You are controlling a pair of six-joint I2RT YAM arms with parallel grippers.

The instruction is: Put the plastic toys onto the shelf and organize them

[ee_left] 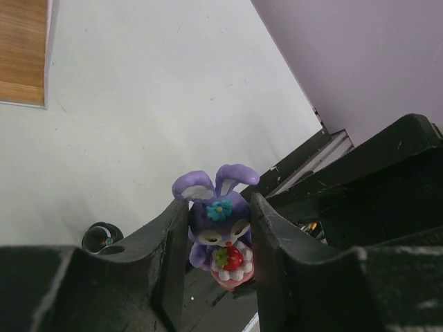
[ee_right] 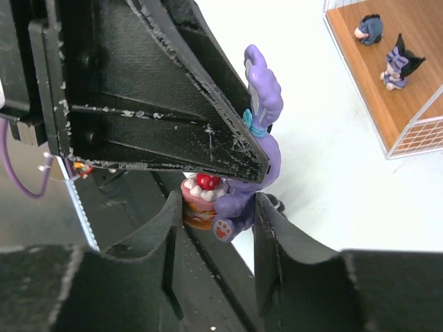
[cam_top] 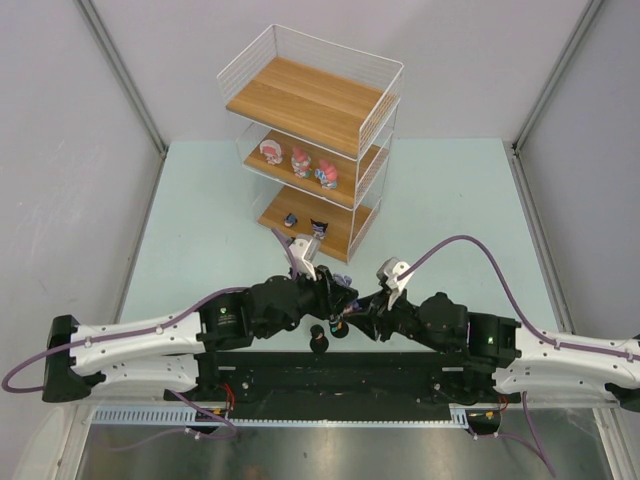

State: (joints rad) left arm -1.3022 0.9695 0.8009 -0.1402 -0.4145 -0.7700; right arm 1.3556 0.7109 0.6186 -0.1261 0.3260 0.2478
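Observation:
The purple bunny [ee_left: 220, 232], holding a strawberry cake, hangs between both grippers above the arm bases [cam_top: 344, 282]. My left gripper [ee_left: 218, 207] is shut on its head, at the centre of the top view [cam_top: 335, 290]. My right gripper [ee_right: 218, 207] closes round its lower body [ee_right: 239, 200], one finger against the cake and the other against its back. On the shelf [cam_top: 310, 100], three pink-and-white toys [cam_top: 300, 160] stand on the middle board. Two dark ones [ee_right: 398, 66] are on the bottom board. Another dark toy on a round black base [cam_top: 320, 340] stands on the table under the grippers.
The shelf's wire side [ee_right: 422, 135] lies beyond my right gripper. The black base rail [cam_top: 340, 375] runs just under the two wrists. Purple cables [cam_top: 460, 245] loop over the pale table [cam_top: 450, 200]. Grey walls enclose the table.

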